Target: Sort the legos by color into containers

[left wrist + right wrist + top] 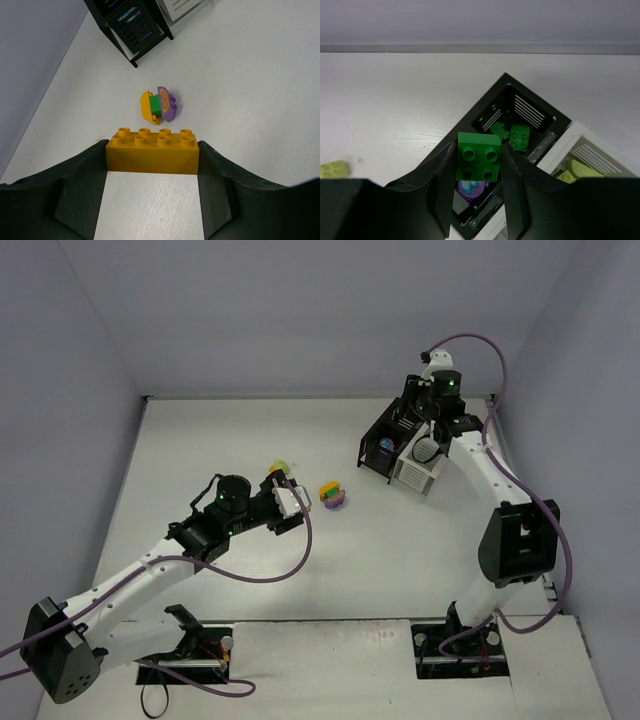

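My left gripper [287,502] [152,148] is shut on an orange eight-stud lego brick [152,150], well above the table. Ahead of it lies a small stack of orange, green and purple legos [160,105] [333,495]. My right gripper [404,403] [478,151] is shut on a dark green four-stud brick [478,156] over the black half of the containers [383,442] [487,97]. Beneath the brick lies a purple piece [470,190]. Dark green bricks [519,136] lie in the far black bin. Lime pieces [575,172] lie in the white half [418,472].
A lime brick [278,469] [334,169] lies on the table beside my left gripper. The black bins also show at the top of the left wrist view [137,30]. Walls close the table at the back and both sides.
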Robot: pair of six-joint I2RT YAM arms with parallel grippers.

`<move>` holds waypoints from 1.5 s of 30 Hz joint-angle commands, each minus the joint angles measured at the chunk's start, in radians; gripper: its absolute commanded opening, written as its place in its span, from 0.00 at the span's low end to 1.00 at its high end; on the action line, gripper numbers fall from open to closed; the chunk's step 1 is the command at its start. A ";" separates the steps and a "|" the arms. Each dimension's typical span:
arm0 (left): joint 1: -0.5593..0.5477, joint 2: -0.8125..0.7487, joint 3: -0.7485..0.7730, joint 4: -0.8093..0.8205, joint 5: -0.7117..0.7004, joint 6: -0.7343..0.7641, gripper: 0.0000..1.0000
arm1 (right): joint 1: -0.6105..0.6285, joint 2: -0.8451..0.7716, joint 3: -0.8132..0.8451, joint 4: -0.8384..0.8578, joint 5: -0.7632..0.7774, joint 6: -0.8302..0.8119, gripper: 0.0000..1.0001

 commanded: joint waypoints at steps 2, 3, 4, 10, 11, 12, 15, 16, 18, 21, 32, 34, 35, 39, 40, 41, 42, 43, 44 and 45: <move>0.003 -0.007 0.046 0.074 0.010 -0.006 0.21 | -0.019 0.095 0.110 0.056 0.107 -0.034 0.02; 0.005 -0.010 0.045 0.072 0.010 -0.006 0.21 | -0.022 0.124 0.131 0.054 0.107 -0.034 0.02; 0.005 -0.010 0.045 0.074 0.009 -0.004 0.20 | -0.025 0.141 0.141 0.054 0.104 -0.033 0.03; 0.006 -0.015 0.046 0.074 0.015 -0.006 0.20 | -0.027 0.241 0.194 0.054 0.111 -0.050 0.24; 0.006 -0.015 0.046 0.072 0.016 -0.006 0.20 | -0.027 0.248 0.199 0.054 0.110 -0.059 0.27; 0.006 -0.020 0.045 0.074 0.018 -0.004 0.20 | -0.027 0.261 0.203 0.051 0.110 -0.062 0.30; 0.006 -0.029 0.040 0.077 0.016 -0.002 0.21 | -0.027 0.249 0.208 0.051 0.093 -0.056 0.45; 0.005 -0.030 0.040 0.077 0.016 -0.001 0.20 | -0.025 0.239 0.205 0.051 0.078 -0.051 0.53; 0.006 -0.033 0.040 0.078 0.021 -0.002 0.21 | -0.025 0.207 0.188 0.051 0.061 -0.042 0.58; 0.006 -0.040 0.039 0.077 0.024 0.002 0.20 | -0.023 0.135 0.136 0.051 0.017 -0.016 0.62; 0.006 -0.060 0.030 0.089 0.021 0.011 0.21 | 0.110 -0.191 -0.155 0.062 -0.441 0.139 0.68; 0.006 -0.060 0.030 0.089 0.018 0.011 0.20 | 0.194 -0.230 -0.184 0.074 -0.467 0.153 0.69; 0.006 -0.063 0.030 0.090 0.018 0.010 0.20 | 0.220 -0.241 -0.207 0.090 -0.493 0.162 0.69; 0.006 -0.064 0.028 0.089 0.015 0.011 0.20 | 0.314 -0.279 -0.276 0.177 -0.568 0.252 0.69; 0.006 -0.063 0.028 0.089 0.016 0.014 0.20 | 0.332 -0.288 -0.286 0.188 -0.571 0.274 0.69; 0.006 -0.063 0.028 0.089 0.016 0.014 0.21 | 0.348 -0.291 -0.292 0.194 -0.570 0.278 0.69; 0.005 -0.061 0.028 0.089 0.016 0.014 0.21 | 0.375 -0.291 -0.297 0.197 -0.565 0.283 0.69; 0.005 -0.061 0.028 0.089 0.018 0.014 0.21 | 0.388 -0.288 -0.301 0.196 -0.563 0.288 0.69; 0.006 -0.060 0.028 0.089 0.018 0.014 0.20 | 0.406 -0.287 -0.304 0.199 -0.562 0.294 0.69; 0.006 -0.060 0.028 0.087 0.018 0.014 0.20 | 0.414 -0.284 -0.313 0.203 -0.557 0.300 0.69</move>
